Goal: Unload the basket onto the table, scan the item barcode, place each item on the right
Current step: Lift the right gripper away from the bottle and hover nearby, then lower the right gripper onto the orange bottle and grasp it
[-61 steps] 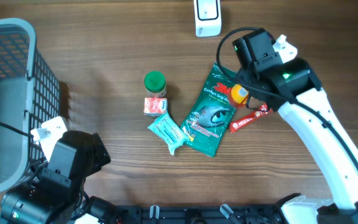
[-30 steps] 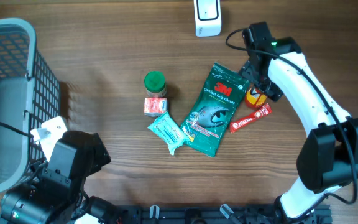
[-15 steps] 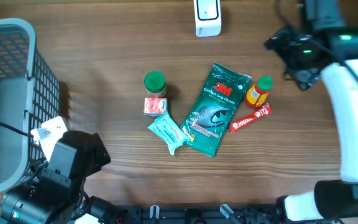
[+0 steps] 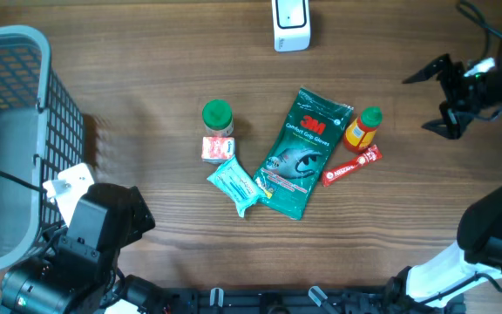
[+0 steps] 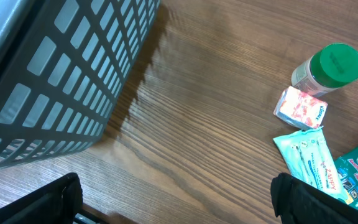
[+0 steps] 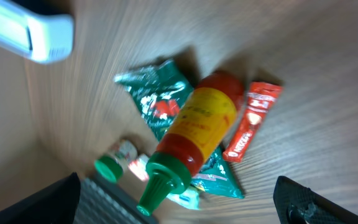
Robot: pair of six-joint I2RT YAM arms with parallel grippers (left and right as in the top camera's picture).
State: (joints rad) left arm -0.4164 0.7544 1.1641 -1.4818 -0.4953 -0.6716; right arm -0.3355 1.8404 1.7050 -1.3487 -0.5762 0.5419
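A brown wooden table [image 4: 146, 70] carries everything here, with a grey basket [image 4: 7, 139] at its left edge and a white scanner [image 4: 291, 24] at the far edge. Two seconds ago the right gripper [image 4: 418, 105] was down over the sauce bottle [image 4: 363, 129] at the edge of the green glove packet [image 4: 303, 153]. A second ago it was still beside the bottle, and since then the arm has swung off to the right side of the table, well apart from all the goods.

The bottle has ended up just to the right of the glove packet, with the red sachet [image 4: 352, 165] just beside it. It looks upright, though I cannot be sure. It is well short of the scanner, so I judge no barcode is being shown to it now and an item must be picked up again.

The right fingers are spread wide, holding and touching nothing. The left gripper [image 5: 176, 186] hangs well above the table near the basket, its fingers also spread wide and empty. The green-lidded jar [image 5: 328, 65], the small box [image 5: 300, 107] and the wipes packet [image 5: 309, 163] lie ahead of it, untouched
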